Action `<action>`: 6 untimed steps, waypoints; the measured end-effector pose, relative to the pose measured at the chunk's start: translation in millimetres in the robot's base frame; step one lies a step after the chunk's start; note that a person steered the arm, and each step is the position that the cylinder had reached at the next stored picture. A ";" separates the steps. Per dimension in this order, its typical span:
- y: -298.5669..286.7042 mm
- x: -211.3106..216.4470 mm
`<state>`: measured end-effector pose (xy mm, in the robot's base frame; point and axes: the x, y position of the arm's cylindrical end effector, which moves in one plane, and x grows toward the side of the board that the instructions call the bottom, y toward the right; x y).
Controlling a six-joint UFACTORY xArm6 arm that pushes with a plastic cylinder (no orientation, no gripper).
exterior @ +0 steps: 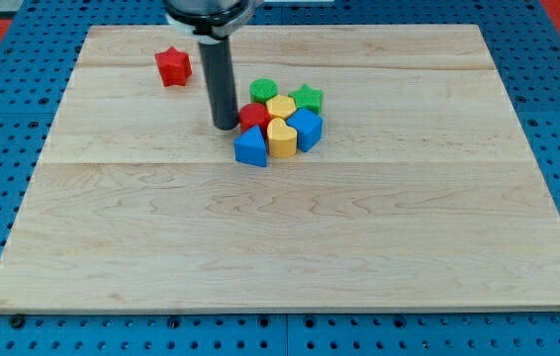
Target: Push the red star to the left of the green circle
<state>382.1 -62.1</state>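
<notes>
The red star [173,66] lies near the view's top left on the wooden board [290,218]. The green circle [263,91] sits at the top of a tight cluster near the board's middle. My tip [225,126] rests on the board just left of that cluster, touching or almost touching a red block [254,116]. The tip is below and to the right of the red star, well apart from it. The green circle is up and to the right of the tip.
The cluster also holds a green star [308,97], a yellow hexagon [280,106], a yellow heart [281,137], a blue triangular block [250,146] and a blue block [305,129]. A blue pegboard [3,119] surrounds the board.
</notes>
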 end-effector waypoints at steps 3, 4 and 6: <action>-93.3 -43.9; -168.5 -29.0; -150.0 -127.9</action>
<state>254.2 -212.1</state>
